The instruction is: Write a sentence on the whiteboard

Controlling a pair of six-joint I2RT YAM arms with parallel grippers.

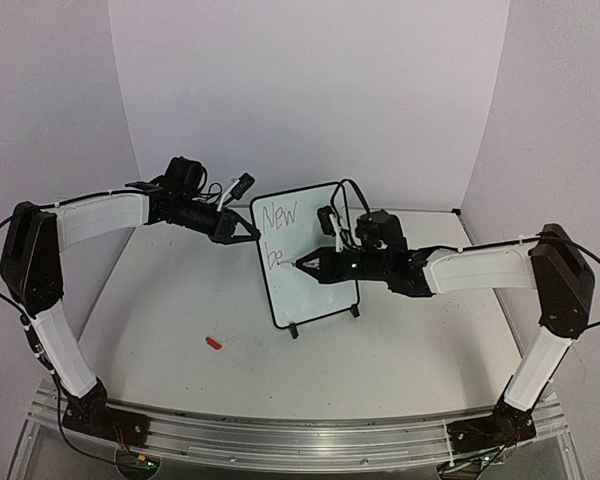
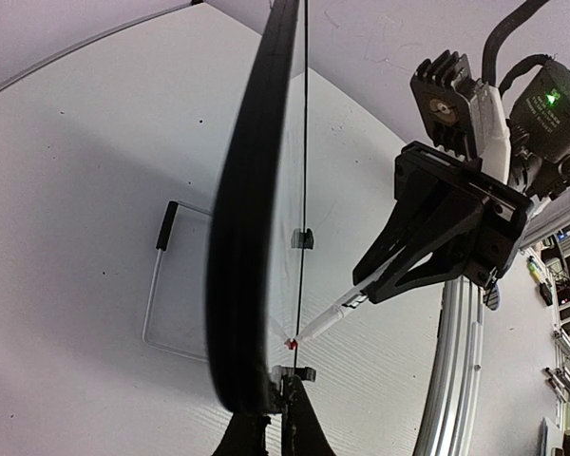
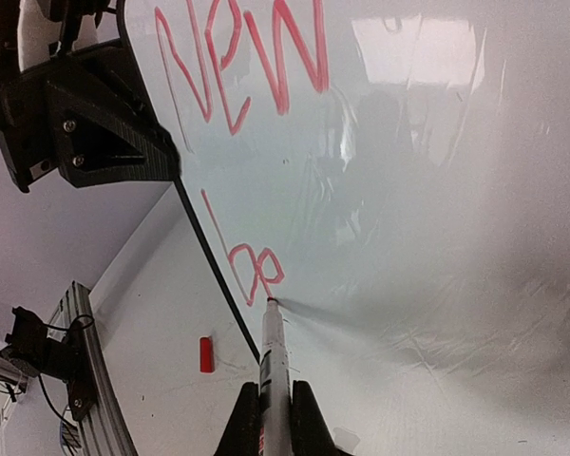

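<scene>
Whiteboard (image 1: pixel 320 290) reads "New", "be" below: red sentence (image 1: pixel 278 215). R gripper (image 1: pixel 317 262) pinches marker (image 3: pixel 272 361), tip on "e"; L gripper (image 1: pixel 250 232) clamps board's 9 o'clock edge.

top: high, looking down, far | left wrist: close, edge-on to whiteboard (image 2: pixel 252 237) | right wrist: close, facing its front | all share it

A robotics lab test cell: a white counter (image 1: pixel 180 330) boxed in by plain pale backdrop panels (image 1: pixel 310 90) on the left, far and right sides. An aluminium rail (image 1: pixel 300 437) along its near edge carries two robot arm bases (image 1: pixel 85 408) — cluttered tool shelves (image 2: pixel 562 285) stand beyond the counter.
</scene>
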